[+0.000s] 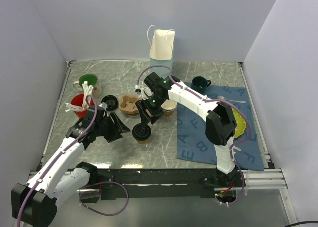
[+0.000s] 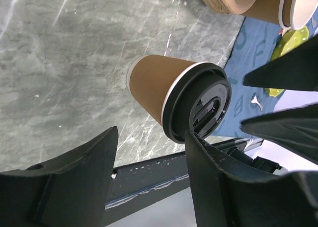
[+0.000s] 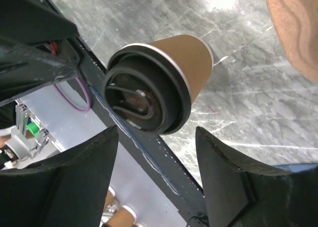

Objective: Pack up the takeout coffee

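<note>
Both open — left gripper (image 1: 123,131), right gripper (image 1: 144,118) facing cup (image 1: 141,133).

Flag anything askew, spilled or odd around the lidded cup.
Nothing stands out. The takeout coffee stands upright on the table with its black lid on, and no spill shows on the surface around it.

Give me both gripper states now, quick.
Left gripper: open, holding nothing, coffee cup just ahead.
Right gripper: open, over the same cup, not gripping it.
</note>
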